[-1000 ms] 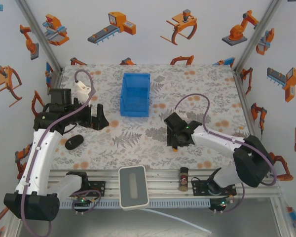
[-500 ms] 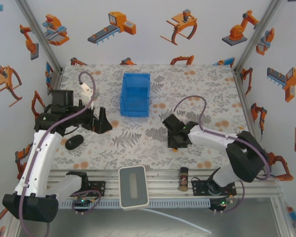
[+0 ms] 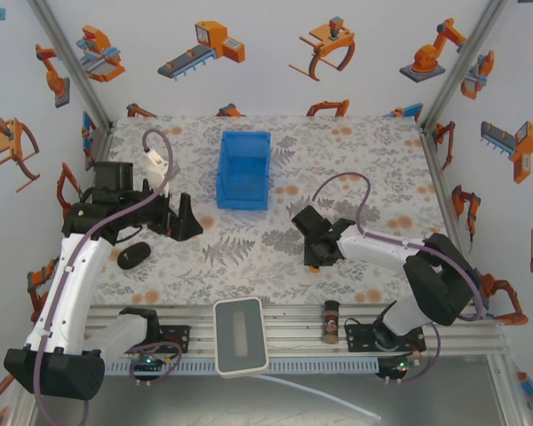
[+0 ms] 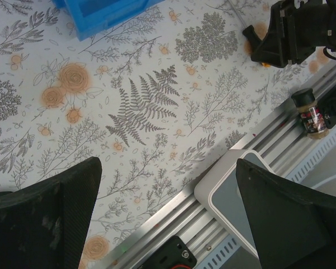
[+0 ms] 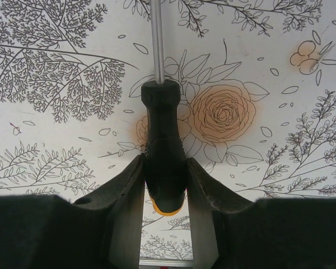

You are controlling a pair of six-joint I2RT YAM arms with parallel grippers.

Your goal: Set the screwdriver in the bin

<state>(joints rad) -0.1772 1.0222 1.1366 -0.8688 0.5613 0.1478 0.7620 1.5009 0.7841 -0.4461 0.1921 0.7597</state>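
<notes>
The screwdriver (image 5: 165, 140) lies flat on the floral table, its thin metal shaft pointing away from my right wrist and its black handle with an orange end toward it. My right gripper (image 5: 165, 161) is shut on the handle, both fingers pressed against its sides. In the top view this gripper (image 3: 316, 256) sits low at centre right, with the screwdriver's orange end (image 3: 314, 266) just peeking out. The blue bin (image 3: 245, 135) stands open and upright at the back centre, well apart from it. My left gripper (image 3: 183, 222) hovers at the left, open and holding nothing (image 4: 168, 213).
A black oval mouse-like object (image 3: 133, 256) lies at the near left. A small brown bottle (image 3: 330, 321) and a white-and-grey pad (image 3: 240, 335) rest on the front rail. The bin's corner (image 4: 101, 11) and the right arm (image 4: 302, 31) show in the left wrist view.
My right gripper has edged slightly left and forward around the screwdriver handle. My left gripper has shifted a little to the right, still open.
</notes>
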